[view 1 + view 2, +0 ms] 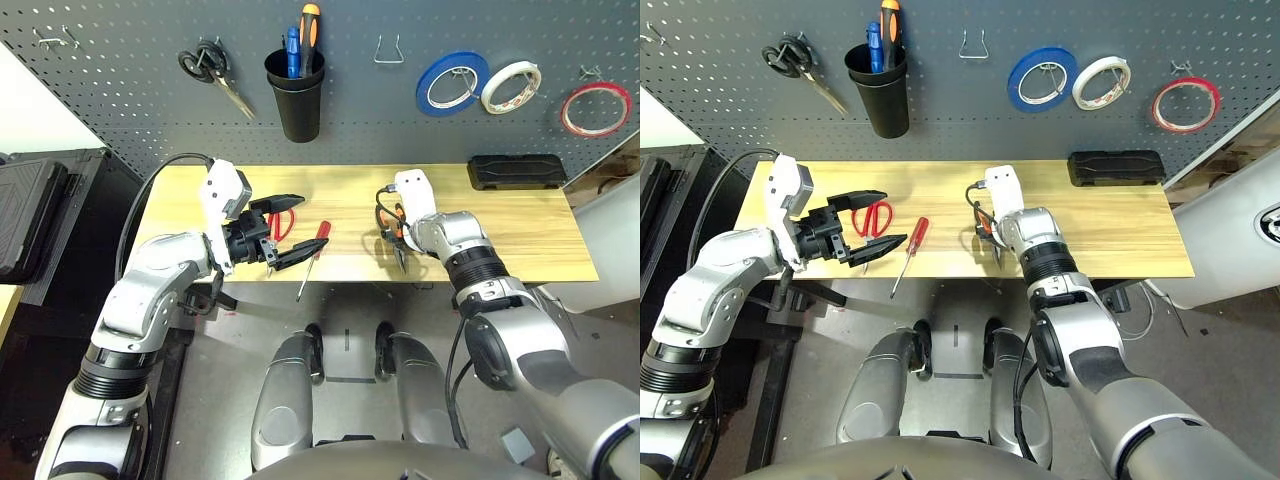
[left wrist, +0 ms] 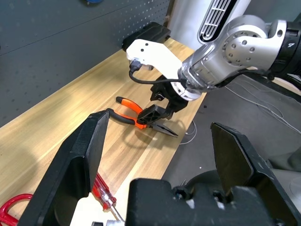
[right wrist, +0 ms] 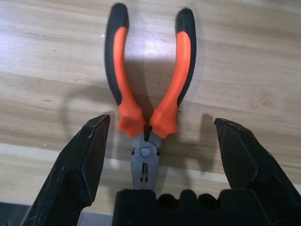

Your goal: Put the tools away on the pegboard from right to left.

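Open right gripper (image 3: 157,155) astride pliers (image 3: 148,89)

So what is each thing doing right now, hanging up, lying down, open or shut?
Red tape ring: hanging on the pegboard.
Pliers: lying on the table, handles spread, between the right pincer's open fingers.
Screwdriver: lying on the table.
Red scissors: lying on the table.
Left pincer: open, holding nothing.
Right pincer: open, over the pliers.

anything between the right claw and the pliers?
Nothing visible. The right claw is open, its fingers either side of the pliers near the pivot, with bare table between each finger and the tool.
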Available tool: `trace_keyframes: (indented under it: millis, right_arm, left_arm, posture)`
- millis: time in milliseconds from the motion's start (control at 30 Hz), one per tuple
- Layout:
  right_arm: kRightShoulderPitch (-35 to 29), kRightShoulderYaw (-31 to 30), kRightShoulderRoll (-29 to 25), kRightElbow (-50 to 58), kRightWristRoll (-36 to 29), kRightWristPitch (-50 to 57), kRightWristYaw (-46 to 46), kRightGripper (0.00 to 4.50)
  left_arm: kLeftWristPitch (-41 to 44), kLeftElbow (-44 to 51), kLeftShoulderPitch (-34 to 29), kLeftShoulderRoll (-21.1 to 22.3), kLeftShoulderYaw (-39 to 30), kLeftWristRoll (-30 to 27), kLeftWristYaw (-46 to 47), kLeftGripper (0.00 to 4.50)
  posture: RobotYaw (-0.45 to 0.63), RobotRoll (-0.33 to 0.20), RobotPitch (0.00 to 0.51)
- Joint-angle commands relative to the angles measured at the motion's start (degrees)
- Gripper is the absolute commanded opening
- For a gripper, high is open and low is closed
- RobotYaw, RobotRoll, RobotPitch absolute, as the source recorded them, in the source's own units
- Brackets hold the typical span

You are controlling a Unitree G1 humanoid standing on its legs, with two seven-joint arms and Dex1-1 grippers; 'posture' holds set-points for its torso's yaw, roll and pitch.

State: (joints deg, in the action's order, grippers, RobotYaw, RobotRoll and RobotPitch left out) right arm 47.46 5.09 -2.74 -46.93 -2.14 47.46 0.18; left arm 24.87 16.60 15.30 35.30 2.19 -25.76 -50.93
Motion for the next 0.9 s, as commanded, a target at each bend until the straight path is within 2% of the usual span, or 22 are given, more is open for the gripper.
trace_keyframes:
  millis: [33, 100, 600, 700, 867, 900]
  right_arm:
    - [0.91, 1.21, 0.30, -4.06, -0.73, -2.00, -0.80, 4.47]
    - [1.42, 1.44, 0.39, -5.43, -0.86, -2.77, -0.67, 4.47]
    - [5.50, 2.49, 1.45, -17.25, -0.82, -10.46, -1.23, 4.47]
    - [5.80, 2.46, 1.63, -18.70, -0.73, -11.70, -1.10, 3.84]
    - [6.02, 2.58, 1.44, -20.47, -0.67, -12.95, -1.33, 2.20]
    - [6.09, 2.57, 1.42, -20.62, -0.66, -13.04, -1.30, 2.19]
  left_arm:
    - [0.94, 1.59, -0.70, 0.08, -0.07, -0.75, -0.06, 4.50]
    - [1.32, 2.44, -1.38, 0.23, -0.19, -0.92, -0.02, 4.50]
    - [3.63, 6.51, -5.08, 1.64, -0.90, -1.10, 0.94, 4.50]
    - [3.56, 6.48, -5.87, 2.16, -0.95, -0.92, 1.11, 4.50]
    - [3.90, 7.07, -6.26, 2.39, -0.91, -1.14, 1.40, 4.50]
    - [3.89, 7.08, -6.26, 2.41, -0.84, -1.12, 1.43, 4.50]
  posture:
    - [0.05, 0.000, 0.299]
    - [0.06, 0.000, 0.313]
    - [0.10, 0.000, 0.329]
    - [0.10, 0.000, 0.331]
    - [0.11, 0.000, 0.339]
    - [0.11, 0.000, 0.339]
